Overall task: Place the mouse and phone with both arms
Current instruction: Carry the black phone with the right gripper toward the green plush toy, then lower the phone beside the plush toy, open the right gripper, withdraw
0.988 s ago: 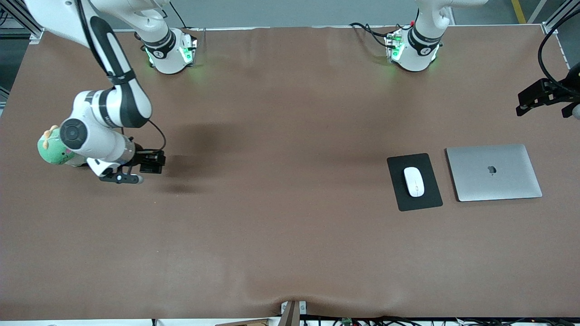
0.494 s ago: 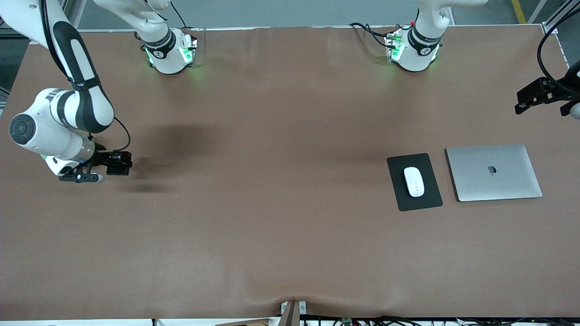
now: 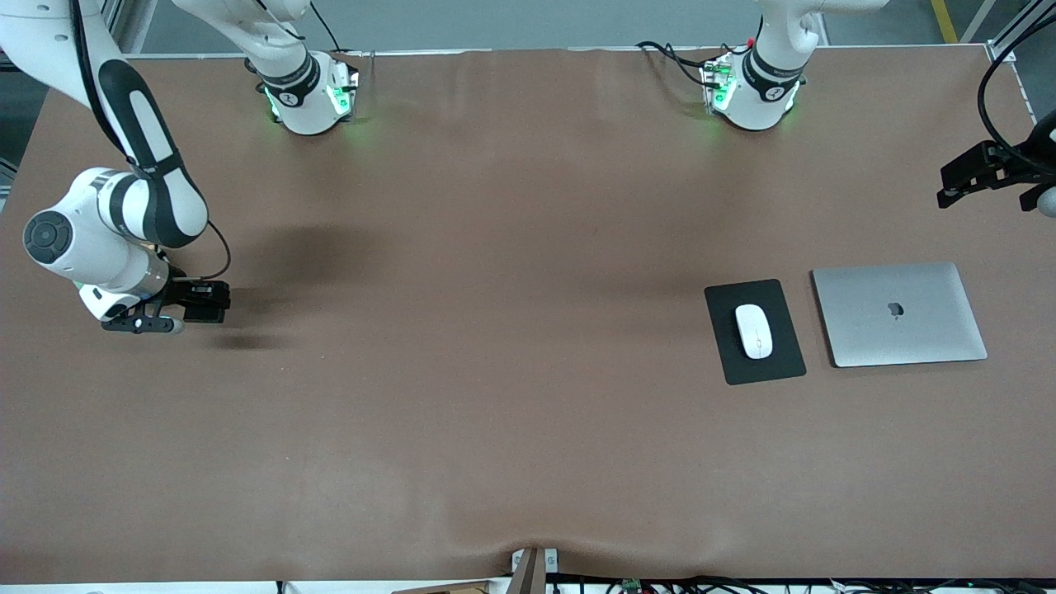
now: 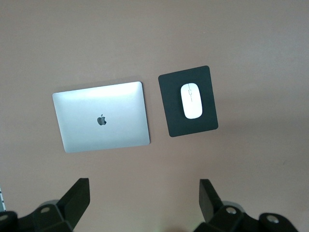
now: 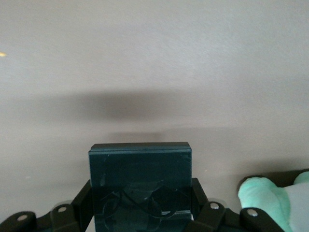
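The glossy black phone (image 5: 140,181) is pinched upright in the right claw (image 3: 177,309) over the tabletop's (image 3: 495,412) right-arm end, while the white mouse (image 3: 753,331) is seen on its black pad (image 3: 784,363) below the raised, spread left claw (image 4: 145,203).

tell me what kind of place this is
Probably a robotics lab test bench: two arms bolted to a brown-covered table, with desk props laid out, a closed laptop beside a mouse on its mouse pad. Cables trail along the table's edges.
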{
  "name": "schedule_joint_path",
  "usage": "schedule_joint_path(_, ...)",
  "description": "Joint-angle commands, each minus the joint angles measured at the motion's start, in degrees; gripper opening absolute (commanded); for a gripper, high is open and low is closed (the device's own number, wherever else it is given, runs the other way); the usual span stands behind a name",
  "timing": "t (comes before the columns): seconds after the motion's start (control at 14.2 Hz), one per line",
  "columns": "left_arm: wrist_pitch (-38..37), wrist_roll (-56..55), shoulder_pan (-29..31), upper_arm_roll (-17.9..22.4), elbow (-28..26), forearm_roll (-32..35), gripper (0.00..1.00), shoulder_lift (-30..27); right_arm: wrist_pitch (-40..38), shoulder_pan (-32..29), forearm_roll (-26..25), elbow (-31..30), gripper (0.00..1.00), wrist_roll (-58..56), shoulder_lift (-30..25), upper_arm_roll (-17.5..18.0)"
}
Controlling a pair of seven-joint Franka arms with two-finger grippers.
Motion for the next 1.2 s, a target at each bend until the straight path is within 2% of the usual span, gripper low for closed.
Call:
schedule_joint_path(0.0,-0.7,0.0,0.1,0.1,-0.2,-0.9,1.0,-0.8,6.3,-1.5,-1.2,-5.5,0.0,-0.7,-1.1,1.1)
schedule_joint_path(0.35,-0.8,-0.3,-0.3,0.1,-0.2,-0.9,1.0,-0.7,13.1,-1.7,-1.2,-7.7,0.0,-0.7,1.8,1.1)
schedule_joint_path(0.56,-0.7,-0.3,-0.3,0.1,0.0,-0.8,1.0,-0.7,13.7,-1.7,-1.2,-8.0,0.0,-0.7,2.2,1.1)
schedule_joint_path(0.63,-0.7,0.5,-0.3,0.1,-0.1,-0.8,1.0,-0.7,13.4,-1.8,-1.2,-7.9,0.22,-0.6,2.5,1.1)
schedule_joint_path(0.71,-0.8,1.1,0.1,0.1,-0.1,-0.8,1.0,-0.9,13.1,-1.8,-1.2,-7.8,0.63,-0.6,2.5,1.1)
schedule_joint_path(0.78,-0.7,1.1,0.3,0.2,-0.1,-0.8,1.0,-0.8,13.1,-1.7,-1.2,-7.6,1.0,-0.7,2.4,1.1)
schedule_joint_path(0.92,-0.6,0.5,0.0,0.2,-0.1,-0.5,1.0,-0.4,11.8,-1.5,-1.2,-7.0,1.0,-0.6,1.9,1.2)
schedule_joint_path(1.13,-0.3,0.4,0.2,0.1,-0.1,-0.7,1.0,0.3,1.7,-1.3,-1.2,-1.8,1.0,-0.6,1.3,1.2)
